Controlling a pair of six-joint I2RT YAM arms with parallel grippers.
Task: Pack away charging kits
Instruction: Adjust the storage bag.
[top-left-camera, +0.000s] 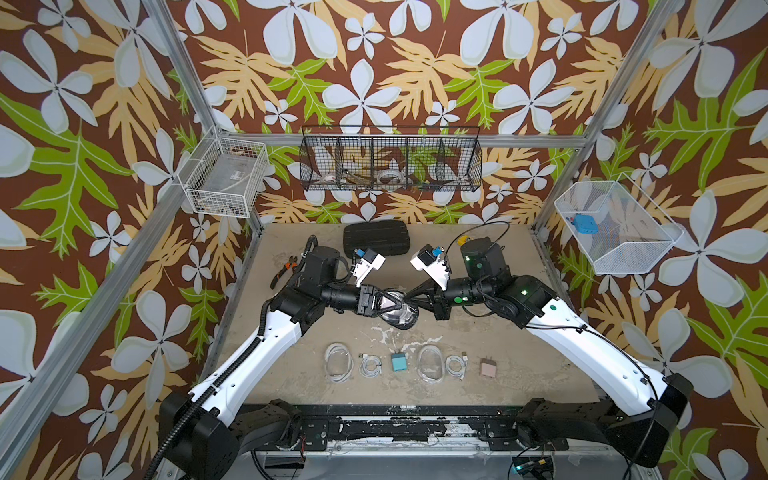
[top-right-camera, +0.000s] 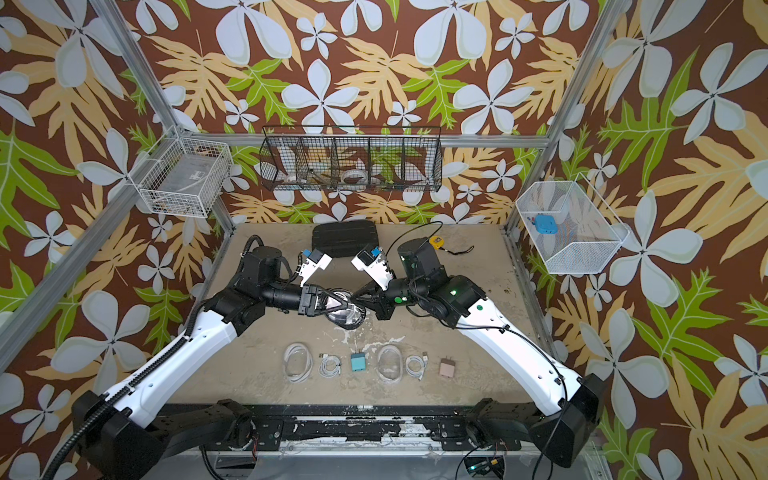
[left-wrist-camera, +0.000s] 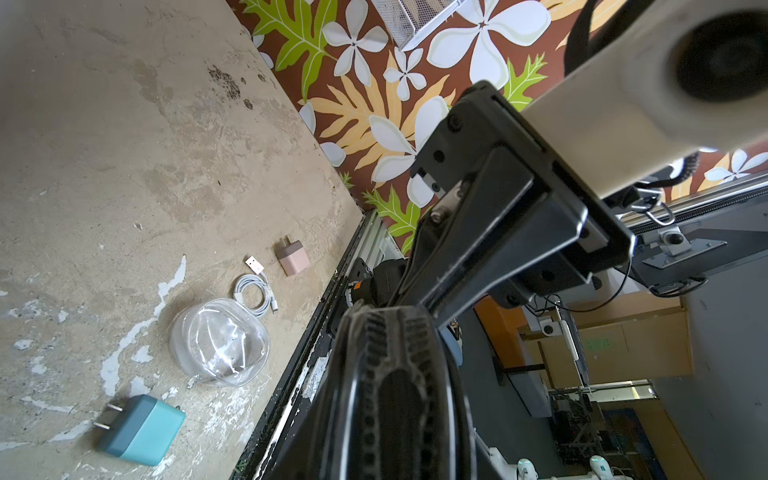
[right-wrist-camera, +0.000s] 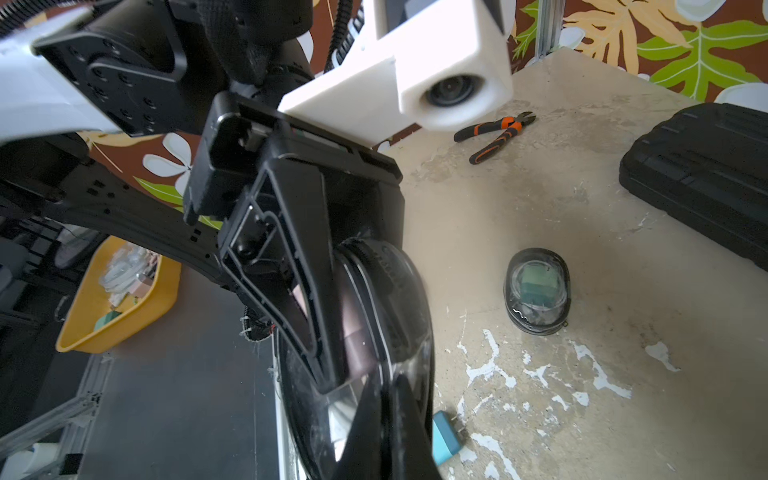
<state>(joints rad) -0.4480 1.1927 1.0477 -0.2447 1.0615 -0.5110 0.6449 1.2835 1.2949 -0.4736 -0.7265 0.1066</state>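
Packed: one case (right-wrist-camera: 536, 291).
In hand: left gripper (top-left-camera: 392, 302) clamps second case (right-wrist-camera: 399, 299); right gripper (top-left-camera: 411, 296) shut at its zip.
Waiting: two kits (top-left-camera: 400, 362).

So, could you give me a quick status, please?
Left hand shut on black-rimmed oval case. Right hand shut, tips at its rim. Teal plug, pink plug lie unpacked. Nothing blocking.

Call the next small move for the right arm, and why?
Probably pull the right gripper along the rim to run the zip. It is shut at the edge of the case, which the left gripper holds up; the zip pull itself is hidden.
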